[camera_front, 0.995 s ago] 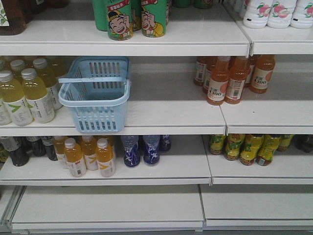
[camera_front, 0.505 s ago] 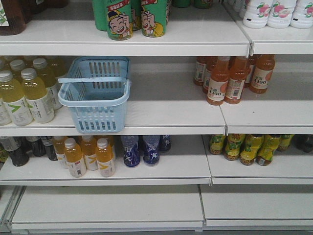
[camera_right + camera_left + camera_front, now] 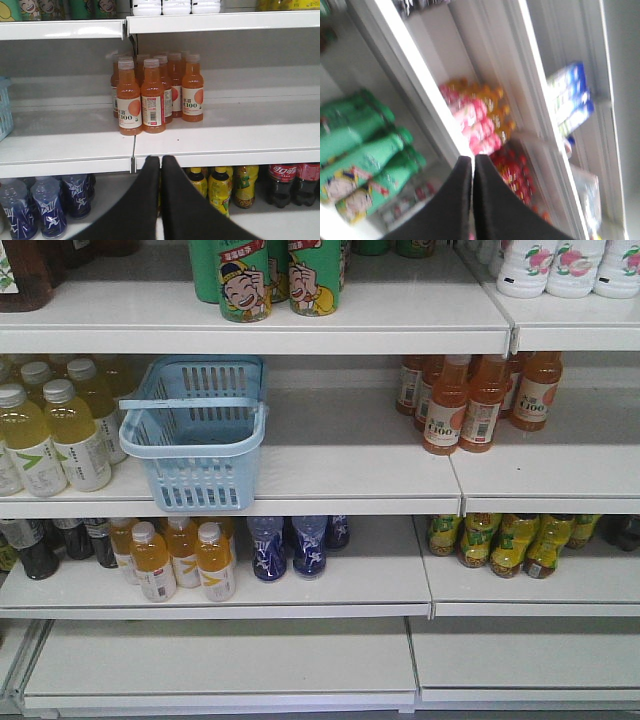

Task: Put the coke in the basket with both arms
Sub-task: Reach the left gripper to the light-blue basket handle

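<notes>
The light blue basket [image 3: 193, 444] stands on the middle shelf, left of centre, with its handle resting across the top; nothing shows inside it. Its edge [image 3: 4, 107] also shows at the far left of the right wrist view. The coke is to be made out at the lower right of the right wrist view. My left gripper [image 3: 472, 159] is shut with nothing between its jaws, in a tilted, blurred view of shelves. My right gripper [image 3: 160, 160] is shut and empty, just below the front edge of the middle shelf. Neither arm shows in the front view.
Orange drink bottles [image 3: 152, 95] stand on the middle shelf right of the basket. Yellow bottles [image 3: 60, 430] crowd its left. Dark plastic cola bottles with red labels [image 3: 283, 183] sit low right. Green bottles [image 3: 365, 150], pink ones [image 3: 475, 120] and blurred red items [image 3: 512, 172] fill the left wrist view.
</notes>
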Robot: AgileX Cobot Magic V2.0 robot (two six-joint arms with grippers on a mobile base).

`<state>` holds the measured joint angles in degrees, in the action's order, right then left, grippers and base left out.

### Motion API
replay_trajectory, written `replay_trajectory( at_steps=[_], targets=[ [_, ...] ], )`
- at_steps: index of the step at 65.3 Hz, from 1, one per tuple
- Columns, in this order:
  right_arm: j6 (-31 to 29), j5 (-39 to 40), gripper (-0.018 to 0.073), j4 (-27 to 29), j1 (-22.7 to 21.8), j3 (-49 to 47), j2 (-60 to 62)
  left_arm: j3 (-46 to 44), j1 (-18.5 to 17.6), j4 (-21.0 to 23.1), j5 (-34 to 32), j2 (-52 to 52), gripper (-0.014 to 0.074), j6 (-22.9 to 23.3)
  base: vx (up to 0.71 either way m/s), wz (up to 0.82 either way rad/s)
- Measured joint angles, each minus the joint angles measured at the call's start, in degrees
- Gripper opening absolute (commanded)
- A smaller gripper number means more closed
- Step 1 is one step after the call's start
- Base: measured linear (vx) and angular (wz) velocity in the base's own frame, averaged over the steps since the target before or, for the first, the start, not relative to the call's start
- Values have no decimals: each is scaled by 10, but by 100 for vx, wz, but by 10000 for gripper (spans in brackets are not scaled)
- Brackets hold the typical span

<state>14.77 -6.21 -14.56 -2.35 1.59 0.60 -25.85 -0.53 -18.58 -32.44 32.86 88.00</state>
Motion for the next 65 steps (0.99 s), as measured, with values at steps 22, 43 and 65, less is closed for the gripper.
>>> replay_trajectory(
  at_steps=[22, 43, 65],
  targets=[
    [0, 0, -5, 0, 0, 0, 0, 0, 0, -119, -154, 263, 514, 139, 0, 0],
    [0, 0, -5, 0, 0, 0, 0, -12, 0, -81, -231, 513, 565, 189, 0, 0],
    [0, 0, -5, 0, 0, 0, 0, -182, 0, -91, -311, 726, 523, 211, 0, 0]
  ],
)
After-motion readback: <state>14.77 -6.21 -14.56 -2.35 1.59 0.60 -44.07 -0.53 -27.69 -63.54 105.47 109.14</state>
